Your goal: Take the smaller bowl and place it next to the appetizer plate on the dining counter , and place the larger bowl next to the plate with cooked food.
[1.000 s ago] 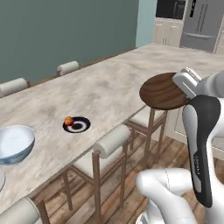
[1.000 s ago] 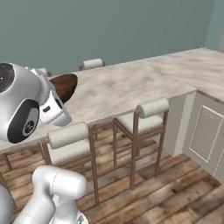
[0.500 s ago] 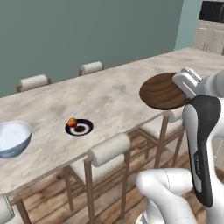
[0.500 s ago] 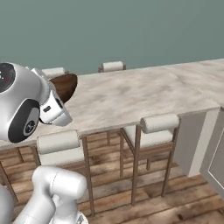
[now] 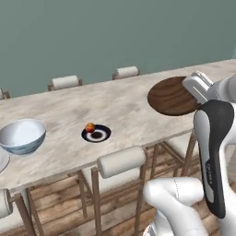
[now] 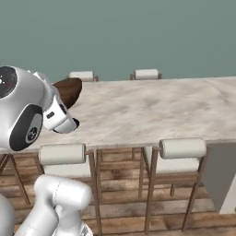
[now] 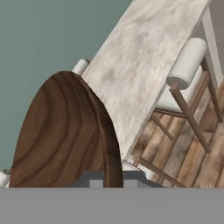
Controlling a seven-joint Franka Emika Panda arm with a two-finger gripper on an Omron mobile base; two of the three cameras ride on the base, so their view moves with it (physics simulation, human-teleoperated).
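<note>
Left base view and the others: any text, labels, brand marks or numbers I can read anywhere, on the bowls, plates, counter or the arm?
Robot arm forearm: a small pale vertical marking, too small and blurred to read.
Smaller bowl, larger bowl, appetizer plate, dining counter: no text, labels or numbers on any of them.

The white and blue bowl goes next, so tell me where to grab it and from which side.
Take the larger bowl by its rim, coming down from above with one finger inside and one outside. It stands upright and open on the dining counter, and its deep rounded wall looks too wide to span. The side facing the appetizer plate looks free. The gripper holds the smaller bowl the same way.
</note>
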